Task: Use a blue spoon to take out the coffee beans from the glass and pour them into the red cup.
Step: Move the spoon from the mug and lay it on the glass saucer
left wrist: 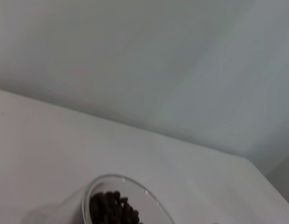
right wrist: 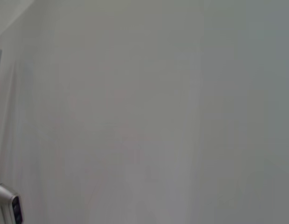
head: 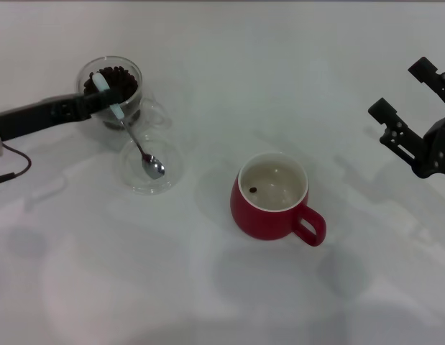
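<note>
**Left gripper holds the spoon handle over the glass of beans**

On the white desk [head: 229,302] I count one blue spoon [head: 129,133], one glass [head: 111,90], one red cup [head: 271,198], and one flat clear saucer [head: 152,167]. The coffee beans [head: 120,80] are a dark heap inside the glass, and one single bean [head: 253,190] lies on the cream-white bottom of the red cup.

The left gripper [head: 98,95] reaches in from the left edge of the desk, toward the far left corner. Its fingers are closed narrowly on the pale blue handle of the spoon, just at the rim of the glass. The handle end lies over the beans, and the spoon slopes down from there toward the near side. Its shiny metal bowl rests in the saucer, which stands just beside the glass. I cannot see any bean in the spoon bowl.

The glass is upright, clear, and about half full of beans. In the left wrist view only the rim of the glass and the top of the heap show.

The red cup stands upright near the middle of the desk, well apart from the glass, with its loop handle turned to the near right.

The right gripper [head: 403,108] hangs at the right edge of the desk, its fingers wide apart and holding nothing.
</note>
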Robot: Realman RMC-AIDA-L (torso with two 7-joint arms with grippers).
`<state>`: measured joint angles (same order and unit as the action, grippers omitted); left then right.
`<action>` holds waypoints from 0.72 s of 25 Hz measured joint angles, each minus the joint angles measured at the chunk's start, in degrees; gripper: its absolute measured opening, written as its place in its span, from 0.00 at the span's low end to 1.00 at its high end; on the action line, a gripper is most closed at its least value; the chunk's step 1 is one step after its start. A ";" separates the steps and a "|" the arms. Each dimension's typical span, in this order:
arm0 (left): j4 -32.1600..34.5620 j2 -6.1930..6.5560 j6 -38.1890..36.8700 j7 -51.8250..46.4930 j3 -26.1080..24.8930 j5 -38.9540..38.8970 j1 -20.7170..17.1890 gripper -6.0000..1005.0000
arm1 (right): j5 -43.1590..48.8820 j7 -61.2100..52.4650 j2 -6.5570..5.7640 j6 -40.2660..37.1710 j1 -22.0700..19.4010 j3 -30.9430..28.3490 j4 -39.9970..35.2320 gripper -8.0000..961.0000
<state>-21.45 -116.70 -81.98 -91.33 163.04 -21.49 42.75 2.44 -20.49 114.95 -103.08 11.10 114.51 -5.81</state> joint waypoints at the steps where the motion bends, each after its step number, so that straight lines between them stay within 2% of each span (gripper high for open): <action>1: 0.07 -0.01 0.01 -0.11 0.01 0.45 0.01 0.14 | 0.00 0.00 0.00 0.00 0.06 0.00 0.00 0.83; 14: 0.48 -0.02 0.13 -1.09 0.00 2.17 -0.47 0.14 | 0.25 0.01 0.00 -0.03 0.15 0.09 -0.08 0.83; 18: 0.79 -0.02 -0.28 -1.07 0.00 2.03 -0.87 0.31 | 0.34 0.01 0.00 -0.20 0.09 0.21 0.13 0.83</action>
<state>-20.67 -116.71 -82.25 -92.40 163.04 -19.47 41.88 2.78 -20.48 114.96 -103.29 11.20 114.73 -5.69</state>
